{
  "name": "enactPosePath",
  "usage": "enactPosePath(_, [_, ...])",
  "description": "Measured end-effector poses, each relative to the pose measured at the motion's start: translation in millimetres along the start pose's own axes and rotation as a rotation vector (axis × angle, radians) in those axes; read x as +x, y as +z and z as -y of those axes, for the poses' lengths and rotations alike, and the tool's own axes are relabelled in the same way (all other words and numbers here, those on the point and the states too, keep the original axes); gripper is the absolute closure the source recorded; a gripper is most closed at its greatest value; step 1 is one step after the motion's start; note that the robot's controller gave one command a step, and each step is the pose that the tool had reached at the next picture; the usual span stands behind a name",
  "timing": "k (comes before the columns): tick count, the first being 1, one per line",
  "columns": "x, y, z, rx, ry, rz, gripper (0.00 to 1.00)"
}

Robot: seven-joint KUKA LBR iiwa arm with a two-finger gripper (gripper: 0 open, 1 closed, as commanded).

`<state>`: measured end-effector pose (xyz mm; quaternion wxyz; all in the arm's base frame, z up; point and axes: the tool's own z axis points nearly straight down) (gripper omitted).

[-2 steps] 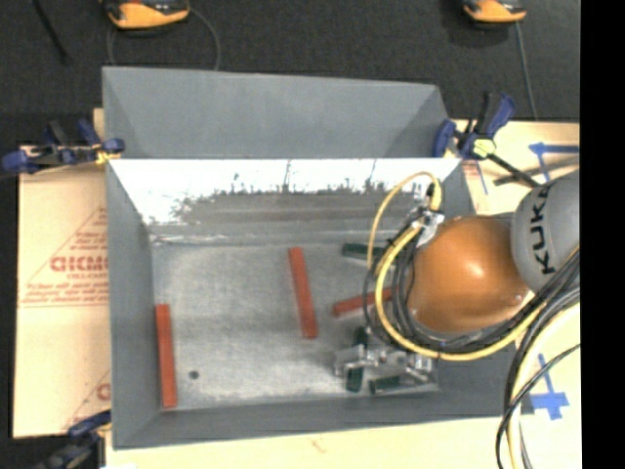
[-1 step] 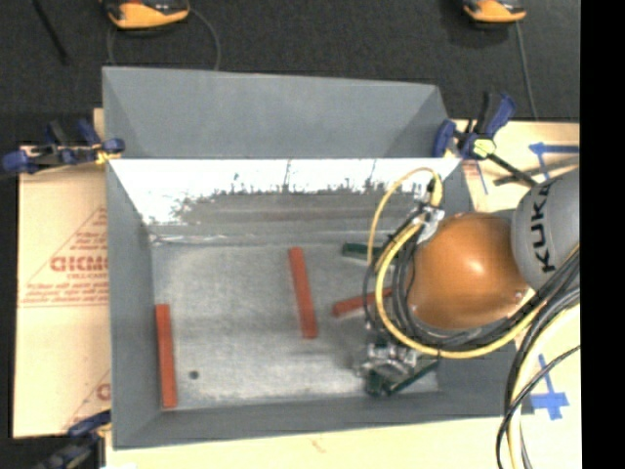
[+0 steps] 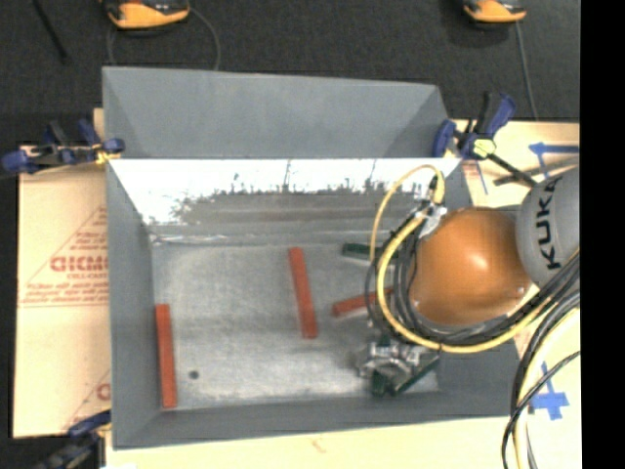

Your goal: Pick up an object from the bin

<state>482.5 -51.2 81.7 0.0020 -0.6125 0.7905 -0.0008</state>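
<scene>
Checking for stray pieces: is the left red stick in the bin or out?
Inside: the red stick lies on the bin floor, along its left wall.

Left wall: 1 long red stick (image 3: 166, 355) lies along it, narrowing that edge
Middle floor: bare bin (image 3: 229, 325) floor between that stick and a slanted red stick (image 3: 303, 293), my widest room
Right side: short red stick (image 3: 349, 307) and dark green piece (image 3: 356, 250) crowd near my gripper (image 3: 391, 367)
</scene>
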Motion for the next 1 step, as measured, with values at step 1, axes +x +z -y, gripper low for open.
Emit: enactPosePath(1, [0.1, -44.5, 1.6, 0.001, 0.004, -0.001, 1.0])
